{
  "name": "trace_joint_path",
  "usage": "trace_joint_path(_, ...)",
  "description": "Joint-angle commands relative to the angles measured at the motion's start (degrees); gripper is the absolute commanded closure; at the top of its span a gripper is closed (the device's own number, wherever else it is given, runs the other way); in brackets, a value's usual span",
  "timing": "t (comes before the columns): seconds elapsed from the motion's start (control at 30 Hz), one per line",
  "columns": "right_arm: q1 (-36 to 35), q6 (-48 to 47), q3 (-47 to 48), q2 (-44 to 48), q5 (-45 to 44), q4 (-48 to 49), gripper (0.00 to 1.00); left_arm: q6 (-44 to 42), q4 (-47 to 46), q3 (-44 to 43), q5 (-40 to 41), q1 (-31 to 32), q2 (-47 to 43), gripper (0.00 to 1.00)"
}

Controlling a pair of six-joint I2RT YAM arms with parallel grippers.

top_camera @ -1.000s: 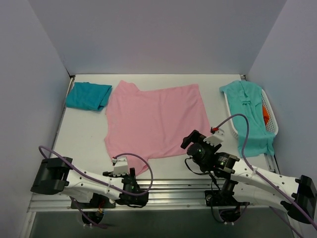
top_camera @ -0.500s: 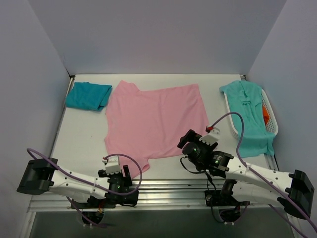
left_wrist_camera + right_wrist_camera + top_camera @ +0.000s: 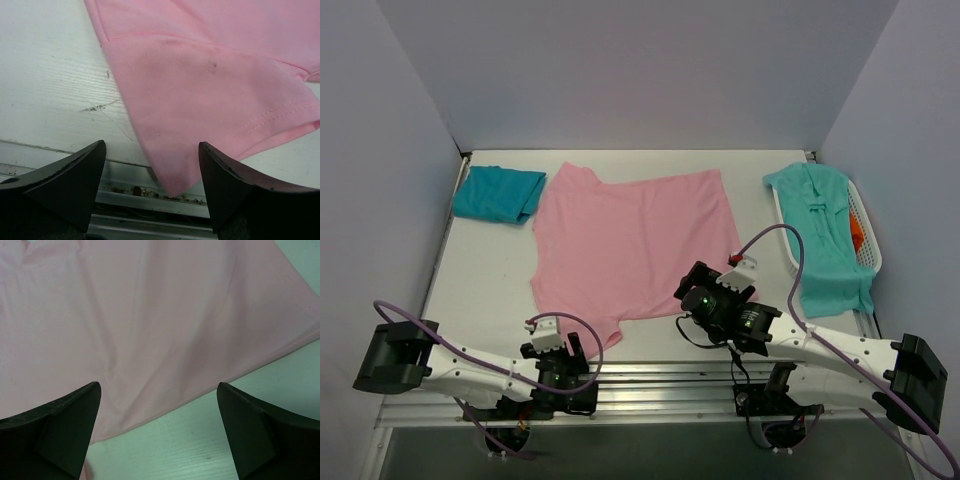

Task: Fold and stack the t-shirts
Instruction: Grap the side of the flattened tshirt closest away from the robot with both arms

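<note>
While spread wide and empty, left pincer (image 3: 151, 146) and right pincer (image 3: 158, 386) above pink t-shirt (image 3: 630, 240), near edge.

The large t-shirt (image 3: 630, 245) lies spread in the middle of the table (image 3: 485, 275); a second t-shirt (image 3: 498, 194) lies in the far left corner, just beside the far sleeve of the large one; the basket (image 3: 786, 240) stands at the right edge of the table, and a third t-shirt (image 3: 825, 235) hangs over it. The left gripper (image 3: 151, 150) is at the near edge, with the tip of the near sleeve between its spread fingers; the right gripper (image 3: 159, 387) is above the near right hem, partly over the bare table.
</note>
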State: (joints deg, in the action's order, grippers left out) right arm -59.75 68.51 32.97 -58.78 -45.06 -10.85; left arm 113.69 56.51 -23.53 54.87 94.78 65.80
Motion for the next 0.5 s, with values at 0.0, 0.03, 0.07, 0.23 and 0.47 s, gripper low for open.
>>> trace_joint_path(0.0,-0.46,0.13,2.01,-0.1,-4.07,-0.66,0.04,35.46,-4.38,2.25,1.9,-0.91,0.12,0.17)
trace_joint_path(0.03,-0.55,0.22,1.92,-0.19,-4.25,-0.84,0.04,35.37,-5.7,2.61,1.99,-1.0,0.38,0.17)
trace_joint_path(0.07,-0.55,0.22,1.92,-0.19,-4.42,-0.92,0.04,35.29,-6.15,2.7,2.08,-1.09,0.64,0.17)
trace_joint_path(0.23,-0.55,0.31,1.92,-0.28,-4.78,-1.01,0.04,34.06,-9.39,2.7,3.31,-2.23,3.01,0.21)
trace_joint_path(0.47,-0.55,0.04,1.83,-0.63,-4.86,-0.49,0.03,25.02,-16.25,2.69,4.37,-5.21,3.55,0.22)
